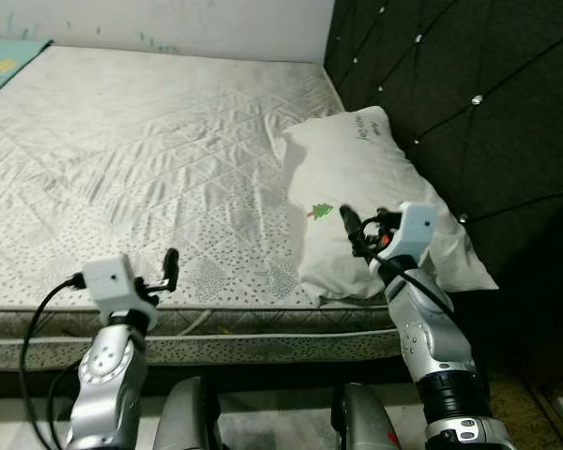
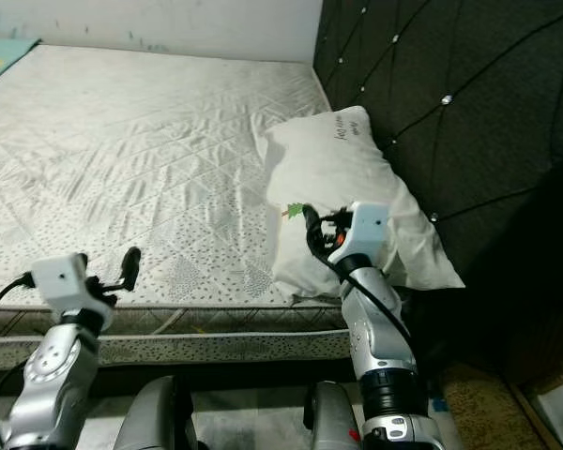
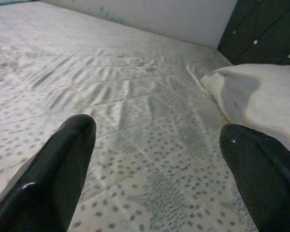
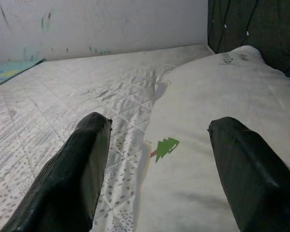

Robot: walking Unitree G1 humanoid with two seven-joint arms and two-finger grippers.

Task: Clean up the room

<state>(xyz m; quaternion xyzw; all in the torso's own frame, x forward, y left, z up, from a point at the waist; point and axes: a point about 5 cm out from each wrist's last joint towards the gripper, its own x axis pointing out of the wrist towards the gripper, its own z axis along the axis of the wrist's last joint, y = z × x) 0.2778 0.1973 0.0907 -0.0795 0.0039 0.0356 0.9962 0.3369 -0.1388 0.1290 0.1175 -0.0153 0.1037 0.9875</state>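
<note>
**Over the pillow's near end, right gripper spread wide and ready**

Above the near end of the pillow (image 1: 375, 202), the right gripper (image 4: 157, 169) hangs with its two black fingers spread far apart and nothing between them. Its wrist view looks along the pillow's top face, with the small green tree print (image 4: 165, 147) lying between the fingers. The fingertips do not touch the cloth.

The left gripper (image 3: 159, 179) is also spread and empty. It is held over the near edge of the mattress (image 1: 141, 159), well apart from the pillow, and seems to have no part in this step.

The pillow lies on the right side of the bed, hard up against the dark quilted headboard (image 1: 469, 103). Its long axis runs from the near edge of the mattress, where one corner sticks out over the side, away toward the far wall (image 1: 188, 23). The end with faint lettering points away from the robot.

It looks light, soft and floppy. Pinched at its plump middle it would probably bulge out of the fingers. A better hold would likely be a fold of the cover near the closest corner or along the side seam. Lifted by one end, it will probably sag and drag.
</note>
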